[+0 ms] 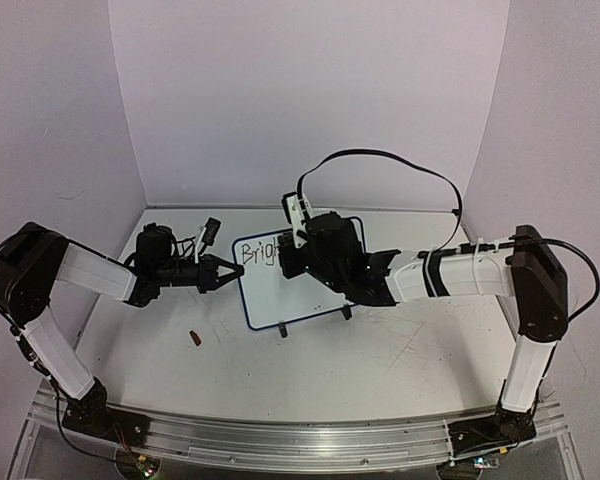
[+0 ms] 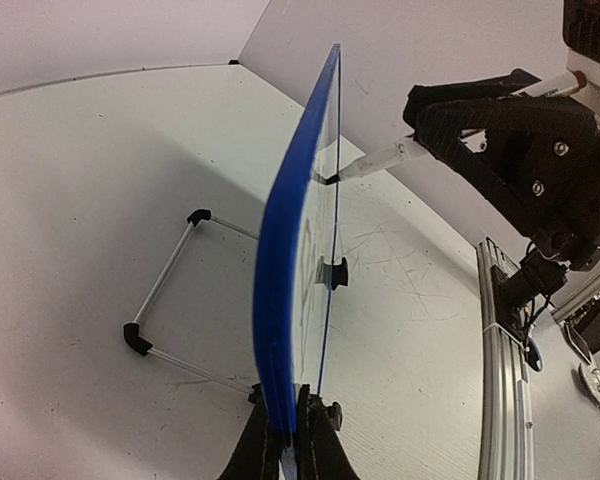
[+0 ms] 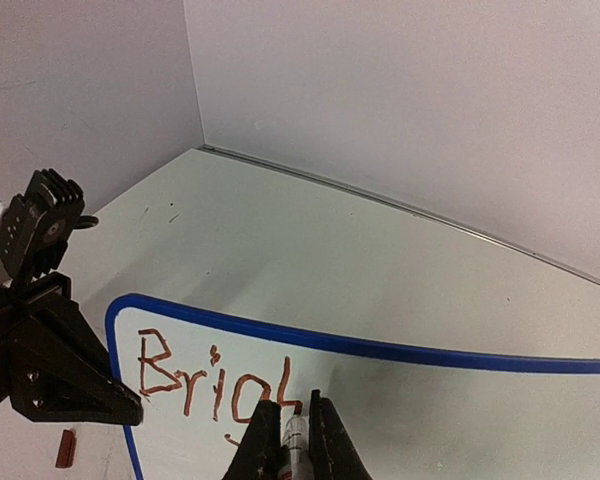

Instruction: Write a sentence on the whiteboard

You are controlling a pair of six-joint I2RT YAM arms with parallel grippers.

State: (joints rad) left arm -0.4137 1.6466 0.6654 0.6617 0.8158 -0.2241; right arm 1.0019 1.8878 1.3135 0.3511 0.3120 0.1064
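Observation:
The whiteboard (image 1: 285,290) stands tilted on the table, white with a blue rim (image 2: 285,260). Dark reddish letters of the sentence (image 3: 215,375) read "Brigh" along its top left. My left gripper (image 2: 292,440) is shut on the board's left edge, also seen from above (image 1: 225,273). My right gripper (image 3: 296,430) is shut on a white marker (image 3: 296,442). The marker's tip (image 2: 332,178) touches the board just right of the last letter. From above, my right gripper (image 1: 298,256) covers the board's upper middle and hides any writing under it.
A small reddish-brown cap (image 1: 194,338) lies on the table left of the board's lower corner. The board's wire stand (image 2: 165,300) juts out behind it. White walls close in the back and sides, and a metal rail (image 1: 300,440) runs along the near edge.

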